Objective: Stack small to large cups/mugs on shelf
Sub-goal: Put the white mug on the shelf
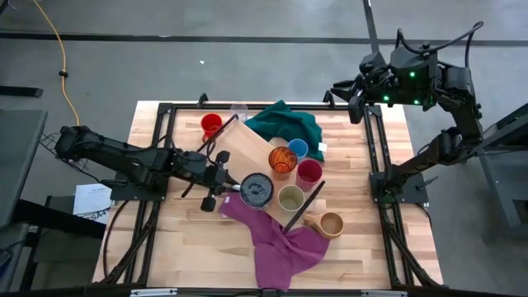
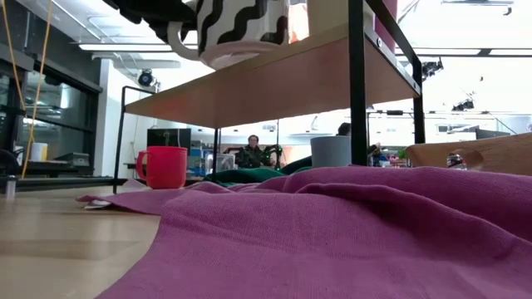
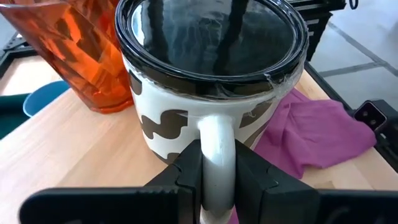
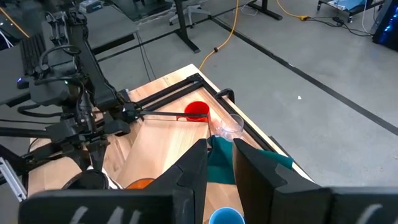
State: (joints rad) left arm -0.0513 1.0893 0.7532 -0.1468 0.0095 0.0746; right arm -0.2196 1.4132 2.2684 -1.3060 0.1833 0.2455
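High view: left gripper (image 1: 233,183) reaching in from nine o'clock, clamped on the handle of the black mug (image 1: 256,189), which sits at the near end of the shelf (image 1: 247,147), a light board lying slantwise across table (image 1: 190,247) centre. Orange patterned cup (image 1: 282,161) just beside the black mug at one o'clock, on the board. Blue cup (image 1: 298,149) and magenta cup (image 1: 309,172) at the board's three o'clock edge; olive-beige cup (image 1: 290,198) just beside the black mug at three o'clock; tan mug (image 1: 330,223) at five o'clock, well apart. Red mug (image 1: 211,125) and clear glass (image 1: 239,111) at the board's twelve o'clock end. Green cloth (image 1: 287,124) at one o'clock, purple cloth (image 1: 276,239) spilling toward six o'clock. Right gripper (image 1: 357,89) raised off the table's two o'clock corner, holding nothing.

Low view: black mug with wavy white pattern (image 2: 241,29) on top of the shelf board (image 2: 274,83); red mug (image 2: 165,167) standing on the table at nine o'clock; purple cloth (image 2: 332,232) filling the foreground.

Left wrist view: fingers (image 3: 186,171) pinched narrowly on the white handle of the black mug (image 3: 211,81); orange patterned cup (image 3: 74,50) just beside it.

Right wrist view: fingers (image 4: 193,168) parted, empty, high above the red mug (image 4: 198,112) and clear glass (image 4: 229,126).
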